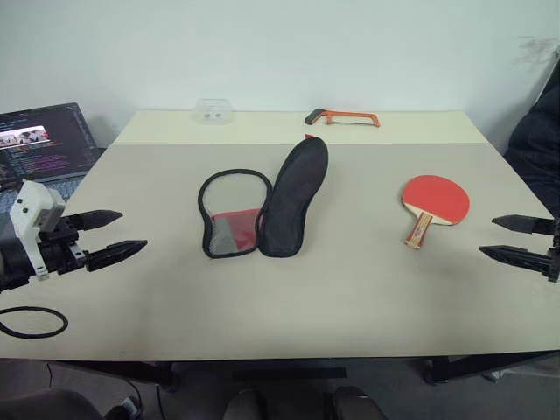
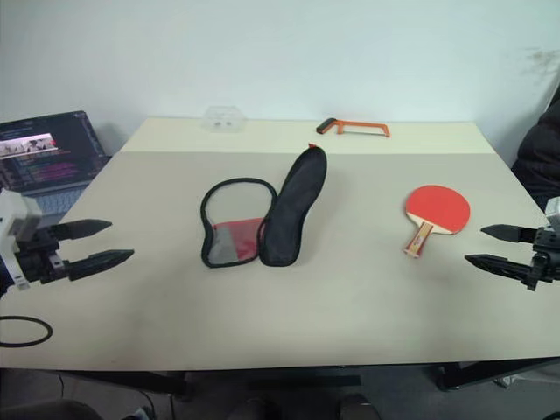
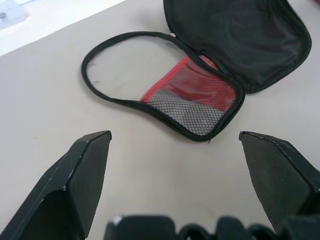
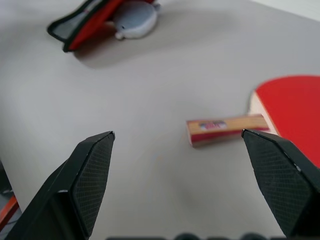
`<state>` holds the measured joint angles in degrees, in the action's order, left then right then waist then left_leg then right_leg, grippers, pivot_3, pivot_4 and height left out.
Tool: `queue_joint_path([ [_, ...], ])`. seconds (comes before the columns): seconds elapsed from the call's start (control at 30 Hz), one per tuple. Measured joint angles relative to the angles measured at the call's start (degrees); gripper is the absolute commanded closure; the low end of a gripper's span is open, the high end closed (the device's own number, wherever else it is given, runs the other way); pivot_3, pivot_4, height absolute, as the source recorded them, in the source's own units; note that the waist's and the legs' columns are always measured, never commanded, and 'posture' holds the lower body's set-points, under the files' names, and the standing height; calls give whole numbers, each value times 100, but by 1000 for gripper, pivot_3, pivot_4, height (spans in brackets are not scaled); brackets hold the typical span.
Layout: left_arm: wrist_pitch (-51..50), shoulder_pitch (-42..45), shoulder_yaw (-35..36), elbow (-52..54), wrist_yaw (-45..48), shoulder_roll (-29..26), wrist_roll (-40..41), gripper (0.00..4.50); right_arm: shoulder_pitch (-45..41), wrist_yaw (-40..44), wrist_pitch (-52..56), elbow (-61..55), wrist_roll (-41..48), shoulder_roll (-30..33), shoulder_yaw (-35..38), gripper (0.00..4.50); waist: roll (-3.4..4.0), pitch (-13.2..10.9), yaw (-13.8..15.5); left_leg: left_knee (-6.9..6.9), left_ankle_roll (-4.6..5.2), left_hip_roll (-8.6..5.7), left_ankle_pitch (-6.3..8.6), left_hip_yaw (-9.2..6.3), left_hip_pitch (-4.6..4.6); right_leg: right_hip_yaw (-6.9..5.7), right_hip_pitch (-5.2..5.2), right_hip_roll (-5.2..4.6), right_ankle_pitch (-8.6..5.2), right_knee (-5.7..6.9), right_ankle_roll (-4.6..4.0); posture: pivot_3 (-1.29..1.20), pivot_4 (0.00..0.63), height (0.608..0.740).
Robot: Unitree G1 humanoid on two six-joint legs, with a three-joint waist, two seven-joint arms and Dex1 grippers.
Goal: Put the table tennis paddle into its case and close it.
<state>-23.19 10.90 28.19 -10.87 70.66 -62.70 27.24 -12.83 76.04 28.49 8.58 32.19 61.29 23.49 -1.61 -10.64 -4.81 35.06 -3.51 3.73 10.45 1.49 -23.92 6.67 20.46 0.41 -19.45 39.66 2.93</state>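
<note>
The table tennis paddle [image 1: 433, 203] lies flat at the table's right, red face up, its light-wood handle [image 4: 227, 128] pointing toward the near edge. The case [image 1: 262, 203] lies unzipped and spread open at the table's middle: the left half [image 3: 165, 90] shows a red and black mesh pocket, the black half [image 1: 296, 197] stands tilted up beside it. My left gripper [image 1: 121, 234] hovers open at the left edge, pointing toward the case. My right gripper [image 1: 493, 236] hovers open at the right edge, close to the paddle. Neither holds anything.
An orange-framed hacksaw [image 1: 343, 116] and a clear small container [image 1: 213, 110] lie at the table's far edge. A laptop [image 1: 42, 140] stands off the left side. A loop of my left arm's black cable shows at the near left corner. A dark garment [image 1: 538, 140] hangs at the far right.
</note>
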Motion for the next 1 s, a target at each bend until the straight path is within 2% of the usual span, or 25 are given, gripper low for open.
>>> queue_joint_path([
  [0.23, 4, 114, 32, -15, -30, -102, -5, 0, 78, -196, 34, -282, 75, -194, 2, 19, 0, 0, 2, -2, 0, 1, 0, 3, -2, 1, 4, 0, 0, 0, -1, 0, 150, 740],
  [0.37, -29, 314, 8, -16, -363, -38, -36, 0, -44, -248, 188, -637, 321, -194, 8, 19, 0, 0, -1, -2, 0, 1, 0, 3, -1, 3, 4, 0, 0, 1, -1, 0, 150, 740],
  [0.43, -40, 631, -167, -50, -889, 251, -198, 0, -188, -288, 210, -793, 391, -201, -2, 19, 2, 1, 5, 1, 0, -1, 0, 2, 1, 3, -1, 0, 0, 3, 1, 0, 150, 740],
  [0.6, -562, 1137, -1220, -103, -1883, 1271, -592, 0, -466, -395, 213, -982, 480, -339, -238, 19, -9, 1, 47, 13, 1, -3, -1, -4, -10, -1, -4, 2, 8, -1, 7, 0, 150, 740],
  [0.73, -1203, 1528, -1565, 21, -2576, 1945, -619, 0, -605, -449, 212, -980, 465, -461, -514, 19, -19, -3, 73, 26, 1, -4, -1, -16, -47, -8, 22, 4, 12, 5, 9, 0, 150, 740],
  [1.0, -1907, 1881, -1991, 119, -4179, 2697, -1264, 0, -811, -522, 298, -1202, 489, -552, -859, 19, -19, -3, 88, 65, 0, -5, 0, -39, -70, -21, 30, 8, 12, 29, 9, 0, 150, 740],
])
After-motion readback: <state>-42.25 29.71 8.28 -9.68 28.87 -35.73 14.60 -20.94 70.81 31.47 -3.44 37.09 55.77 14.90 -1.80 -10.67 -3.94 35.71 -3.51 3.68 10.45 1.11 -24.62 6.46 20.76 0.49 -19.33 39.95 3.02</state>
